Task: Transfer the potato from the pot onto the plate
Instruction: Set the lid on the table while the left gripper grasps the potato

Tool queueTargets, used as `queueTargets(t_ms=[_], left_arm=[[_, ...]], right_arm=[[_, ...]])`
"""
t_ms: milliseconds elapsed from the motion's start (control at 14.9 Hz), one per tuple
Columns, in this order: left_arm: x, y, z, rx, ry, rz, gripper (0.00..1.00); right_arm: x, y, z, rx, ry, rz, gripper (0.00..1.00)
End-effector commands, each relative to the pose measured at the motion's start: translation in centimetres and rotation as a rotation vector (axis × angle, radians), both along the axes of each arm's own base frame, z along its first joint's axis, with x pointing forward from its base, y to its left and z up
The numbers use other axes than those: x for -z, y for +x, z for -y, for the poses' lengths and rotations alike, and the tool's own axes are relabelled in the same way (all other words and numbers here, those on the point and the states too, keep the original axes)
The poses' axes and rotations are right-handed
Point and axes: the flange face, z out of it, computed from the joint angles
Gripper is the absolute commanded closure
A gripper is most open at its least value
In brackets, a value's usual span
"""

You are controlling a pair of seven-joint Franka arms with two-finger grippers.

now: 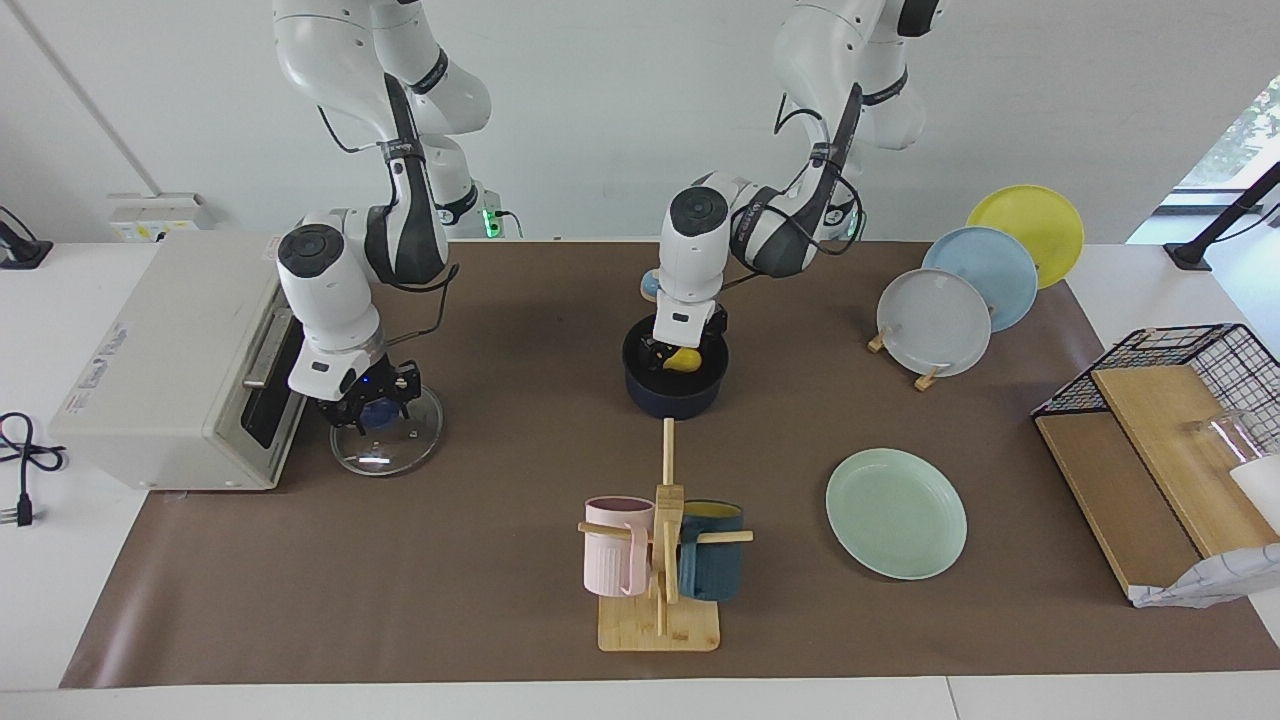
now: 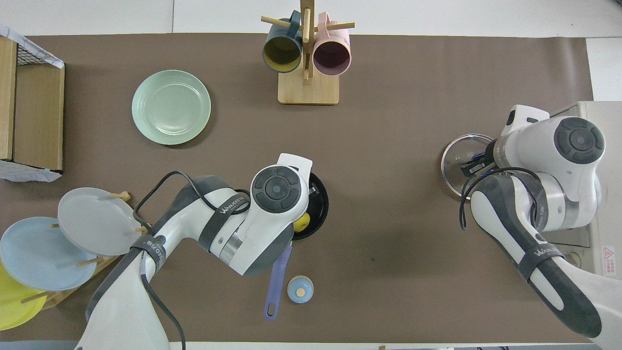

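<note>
The left gripper reaches down inside the pot, its fingers set about the potato — whether they have clamped it or merely bracket it cannot be told from either view. The potato sits in the pot's black interior, toward the rim on the robots' side; from overhead only a sliver of yellow shows under the arm's wrist. The pot's handle points back toward the robots, likely so the opening is free for a straight drop from above.

The plate lies bare and flat on the brown mat, farther from the robots than the pot and toward the left arm's end of the table. Between pot and plate the mat is open; the mug rack stands beside that path, its upright post near the pot, and the dish rack with its three standing plates borders the other flank. The judgement: once the potato is gripped, a lift clear of the pot's rim comes first, then a swing outward over the mat.

The right gripper waits low over the glass lid in front of the toaster oven, its fingers spread about the lid's blue knob — well apart from the work. A small blue-capped object rests beside the handle.
</note>
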Motion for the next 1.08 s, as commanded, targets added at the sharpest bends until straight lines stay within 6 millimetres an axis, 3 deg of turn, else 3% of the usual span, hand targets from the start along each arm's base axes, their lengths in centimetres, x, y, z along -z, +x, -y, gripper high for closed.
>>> queueTargets(t_ms=[0,135,202,336,605,740,1009], left_arm=[[0.5,-0.6,0.3,-0.03,-0.022,0.013,0.0],[0.6,-0.7,0.3,-0.032,-0.02,0.011,0.0],[0.9,-0.8,0.1,-0.032,-0.016,0.006,0.0],[1.0,-0.9,0.1,-0.03,-0.015,0.005,0.0],[1.1,-0.9,0.1,-0.026,-0.014,0.004,0.02],[1.1,-0.9,0.1,-0.024,-0.013,0.003,0.14],[1.1,-0.9,0.0,-0.019,-0.01,0.0,0.51]], right_arm=[[-0.3,-1.1,0.4,-0.016,-0.001,0.013,0.33],[-0.4,-1.1,0.4,-0.015,-0.001,0.015,0.31],[-0.4,-1.1,0.3,-0.016,-0.001,0.015,0.25],[-0.6,-0.9,0.3,-0.016,-0.002,0.018,0.0],[-2.5,0.3,0.1,-0.015,-0.003,0.031,0.0],[-4.3,1.0,-0.2,-0.006,0.003,0.01,0.0],[-9.1,1.8,-1.0,0.037,0.036,-0.044,0.0]])
